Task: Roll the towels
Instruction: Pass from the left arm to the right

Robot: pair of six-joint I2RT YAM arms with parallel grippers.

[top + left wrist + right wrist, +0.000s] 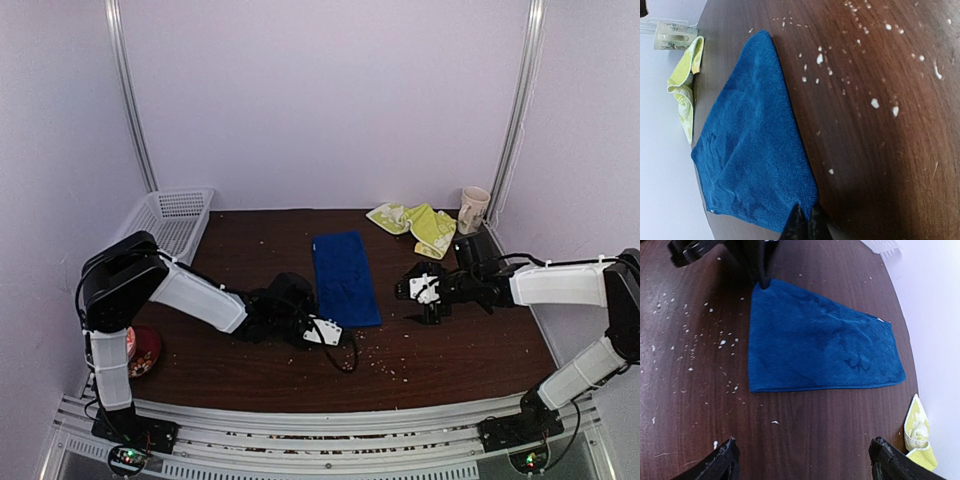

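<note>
The left arm (200, 297) and the right arm (555, 285) are black at the joints, with white shells over the long links. Each black base (135, 430) on the aluminium rail (330, 420) carries small green and red lights (128, 458). A thin black cable (347, 358) loops off the left arm's end, and the right fingertips (717, 465) are rough black

My worktop (470, 350) is dark brown wood-grain, speckled with pale crumbs (875, 103). Plain pale-lilac walls (330, 100) close it in behind and on both sides, a silver post (130, 100) rising at each back corner and ribbed aluminium rails (330, 412) along the near edge.
</note>
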